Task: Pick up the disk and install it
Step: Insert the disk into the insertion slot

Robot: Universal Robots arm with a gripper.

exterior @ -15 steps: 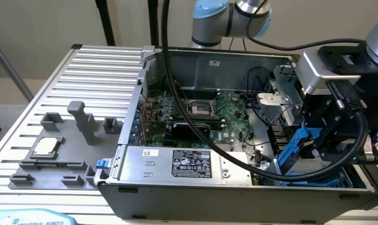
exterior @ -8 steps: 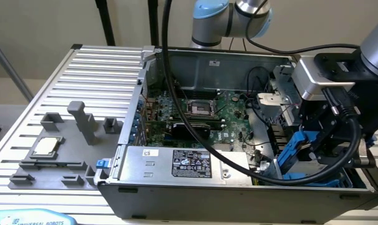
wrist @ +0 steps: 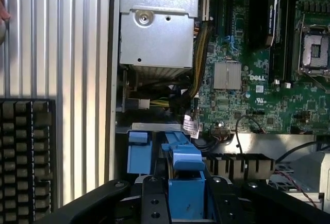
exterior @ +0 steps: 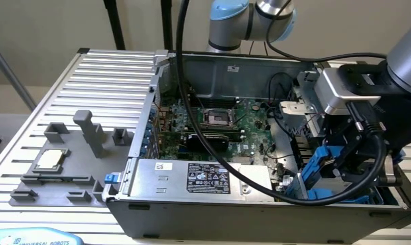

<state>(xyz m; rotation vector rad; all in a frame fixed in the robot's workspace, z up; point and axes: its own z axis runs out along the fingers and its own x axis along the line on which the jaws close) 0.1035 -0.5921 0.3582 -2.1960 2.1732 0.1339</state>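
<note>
Blue plastic-framed disk (wrist: 186, 203), ribbed metal table (exterior: 110, 66)

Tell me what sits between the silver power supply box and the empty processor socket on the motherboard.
Long black slots lie there on the green board, clear in the wrist view; in the exterior view a black cable also crosses that stretch.
</note>
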